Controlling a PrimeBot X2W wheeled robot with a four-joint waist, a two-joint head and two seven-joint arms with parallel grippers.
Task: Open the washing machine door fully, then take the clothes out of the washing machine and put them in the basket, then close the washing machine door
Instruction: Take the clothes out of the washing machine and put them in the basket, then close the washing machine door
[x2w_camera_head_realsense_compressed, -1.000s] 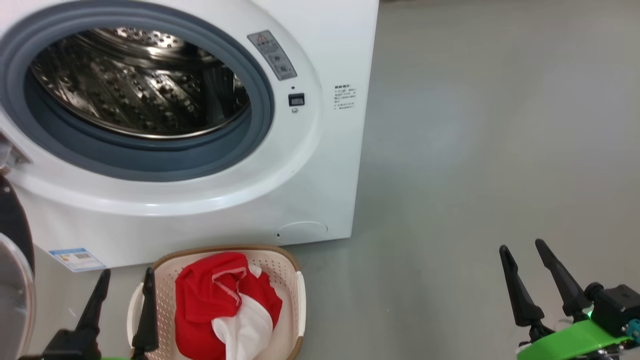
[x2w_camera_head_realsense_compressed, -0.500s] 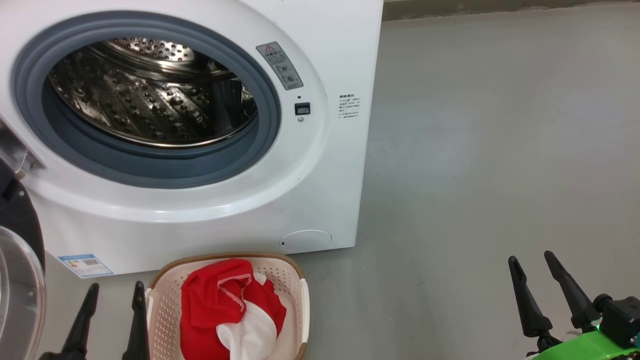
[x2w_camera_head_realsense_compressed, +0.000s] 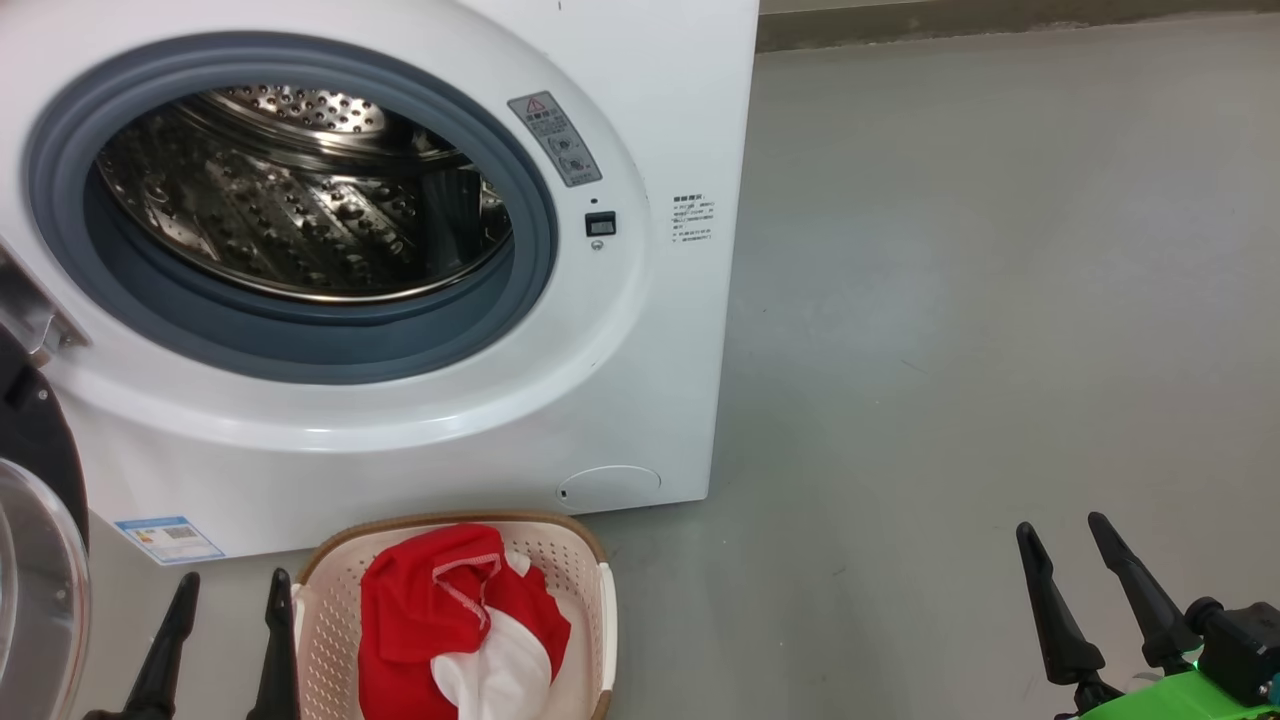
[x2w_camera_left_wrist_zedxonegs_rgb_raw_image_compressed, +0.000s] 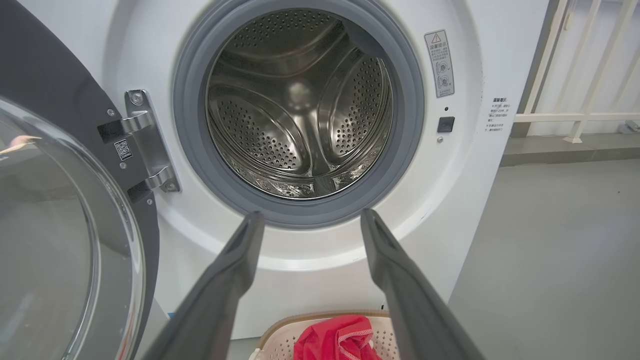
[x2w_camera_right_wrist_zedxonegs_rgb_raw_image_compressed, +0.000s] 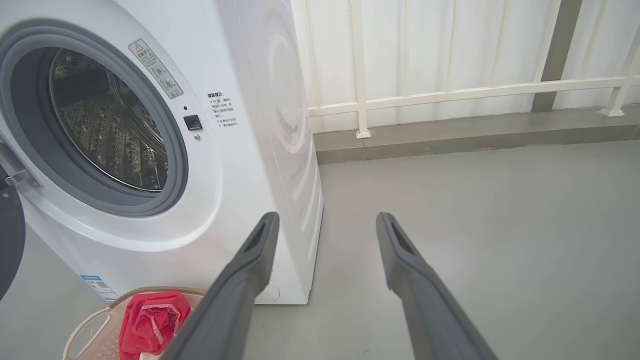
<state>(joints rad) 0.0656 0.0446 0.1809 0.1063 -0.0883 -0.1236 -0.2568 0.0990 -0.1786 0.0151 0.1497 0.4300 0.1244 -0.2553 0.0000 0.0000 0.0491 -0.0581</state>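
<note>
Perforated shiny steel drum (x2w_camera_left_wrist_zedxonegs_rgb_raw_image_compressed: 300, 105)

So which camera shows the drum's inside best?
The left wrist view: it looks straight into the drum, empty to the back wall. The head and right wrist views catch it at a slant, partly hidden.

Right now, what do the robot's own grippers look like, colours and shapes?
The left gripper and right gripper each have two long, tapering dark fingers with a slotted recess near the tip. The right one sits on a bright green bracket with a black block.
</note>
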